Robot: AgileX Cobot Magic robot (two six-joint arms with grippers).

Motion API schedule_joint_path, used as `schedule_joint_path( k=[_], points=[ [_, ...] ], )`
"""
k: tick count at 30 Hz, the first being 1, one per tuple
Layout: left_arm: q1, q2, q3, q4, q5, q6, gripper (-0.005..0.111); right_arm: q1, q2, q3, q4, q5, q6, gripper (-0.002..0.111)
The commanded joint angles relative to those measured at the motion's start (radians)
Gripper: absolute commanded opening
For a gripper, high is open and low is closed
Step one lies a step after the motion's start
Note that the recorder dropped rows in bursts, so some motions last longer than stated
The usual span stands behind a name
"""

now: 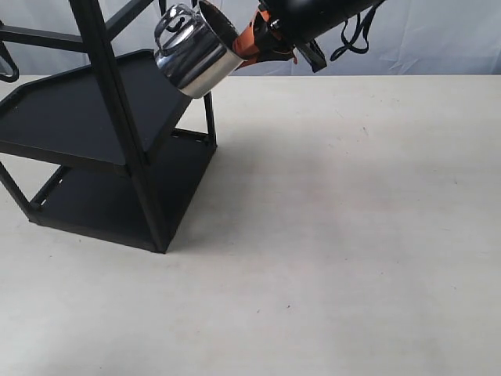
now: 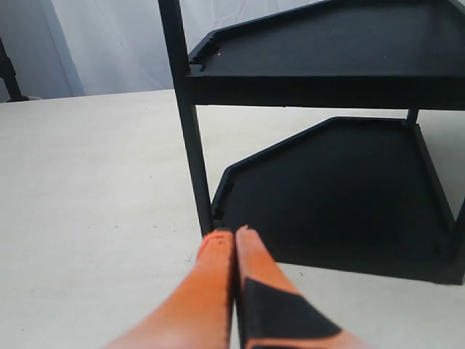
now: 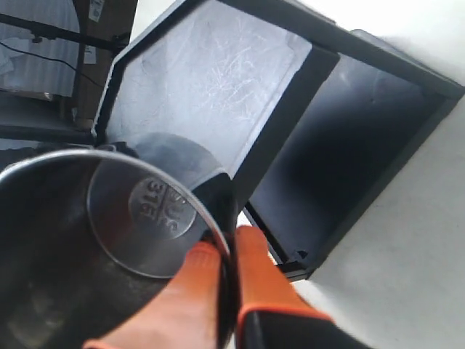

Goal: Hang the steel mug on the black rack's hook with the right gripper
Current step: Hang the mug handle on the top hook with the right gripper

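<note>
The steel mug [image 1: 196, 53] hangs tilted in the air beside the black rack [image 1: 94, 117], its loop handle [image 1: 174, 23] turned toward the rack's upper part. My right gripper [image 1: 249, 43] is shut on the mug's rim, one finger inside and one outside; the right wrist view shows the mug's inside [image 3: 87, 240] and those fingers [image 3: 254, 276]. The hook is not clearly visible; a dark shape sits inside the handle loop. In the left wrist view my left gripper [image 2: 234, 240] is shut on nothing, low over the table near the rack's post [image 2: 190, 131].
The rack [image 2: 327, 167] has flat black tiers, an upper one [image 1: 78, 106] and a bottom one [image 1: 117, 200], on a pale table [image 1: 337, 235]. A white curtain hangs behind. Cables dangle from the right arm [image 1: 352, 39].
</note>
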Motion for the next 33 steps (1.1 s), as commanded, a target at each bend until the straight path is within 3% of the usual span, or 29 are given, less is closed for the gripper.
schedule_joint_path(
  k=[1,26,28,33],
  points=[
    [-0.002,0.004,-0.002,-0.001,-0.008,-0.004,0.000,-0.005,0.018,-0.007,0.048,0.002,0.005,-0.001],
    [-0.002,0.004,-0.002,-0.001,-0.008,-0.004,0.000,-0.005,0.098,-0.007,0.102,0.002,0.008,-0.001],
    [-0.002,0.004,-0.002,-0.001,-0.008,-0.004,0.000,-0.005,0.098,-0.007,0.115,0.002,0.008,0.005],
    [-0.002,0.004,-0.002,-0.001,-0.008,-0.004,0.000,-0.005,0.098,-0.007,0.149,0.002,0.008,0.040]
  ],
)
